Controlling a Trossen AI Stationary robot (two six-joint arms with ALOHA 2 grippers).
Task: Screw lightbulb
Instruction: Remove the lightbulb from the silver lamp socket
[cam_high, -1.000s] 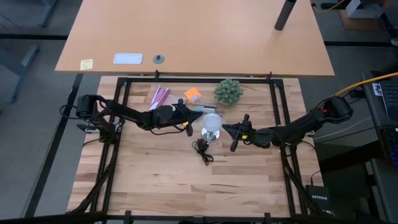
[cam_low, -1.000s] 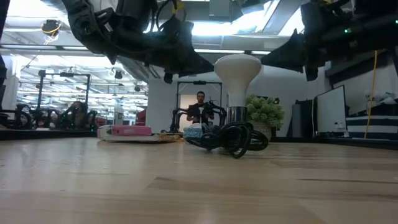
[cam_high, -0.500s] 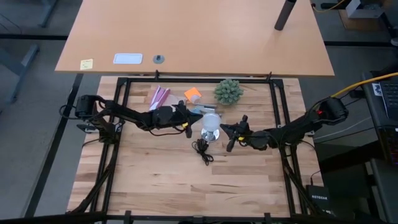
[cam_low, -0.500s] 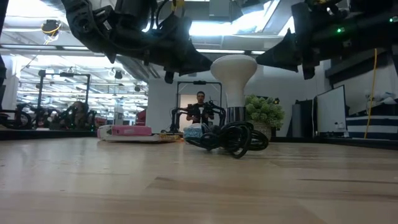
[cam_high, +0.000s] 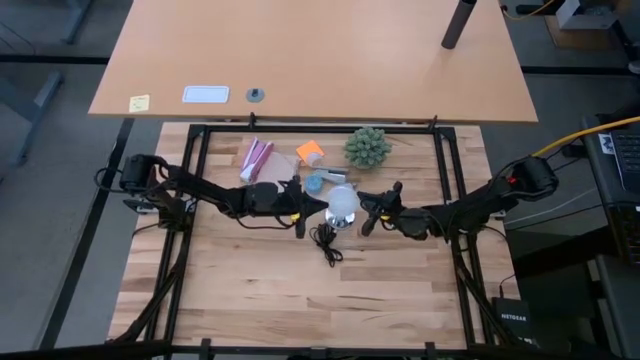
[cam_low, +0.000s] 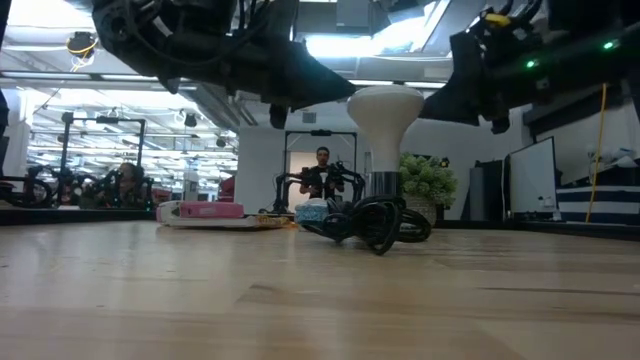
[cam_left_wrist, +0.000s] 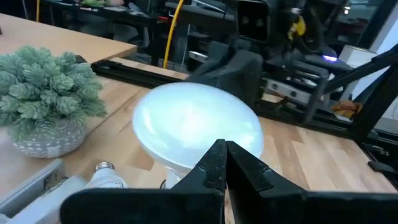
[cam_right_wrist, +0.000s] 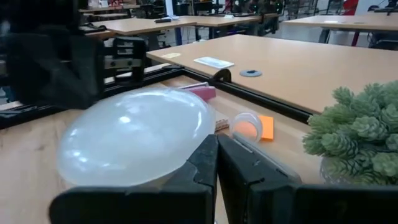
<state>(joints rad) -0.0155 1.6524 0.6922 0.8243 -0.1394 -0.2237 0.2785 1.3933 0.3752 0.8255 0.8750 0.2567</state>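
Note:
The lightbulb (cam_high: 342, 203), a frosted white globe, stands upright with its neck down in a silver socket base (cam_low: 383, 186). The base's black cord (cam_high: 325, 240) lies coiled on the table on the near side. My left gripper (cam_high: 318, 206) is shut and level, just left of the globe; in its wrist view its tips (cam_left_wrist: 225, 152) stand in front of the globe (cam_left_wrist: 198, 127). My right gripper (cam_high: 362, 212) is shut and level, just right of the globe, with its tips (cam_right_wrist: 216, 146) at the globe's edge (cam_right_wrist: 134, 137). My left gripper points level at the globe's left side from the table's left; I cannot tell whether its shut tips touch the glass. My right gripper points level at the globe's right side from the table's right; I cannot tell whether it touches.
A green spiky plant in a pot (cam_high: 367, 147) stands behind the bulb. An orange piece (cam_high: 310, 152), a pink packet (cam_high: 255, 157) and a small spare bulb on a box (cam_left_wrist: 102, 176) lie at the far side. The near half of the table (cam_high: 300, 300) is bare wood.
My left gripper has swung toward the table's near edge and closer to the bulb's left side, staying shut. My right gripper has edged left toward the bulb and turned somewhat. The bulb stays upright in its base.

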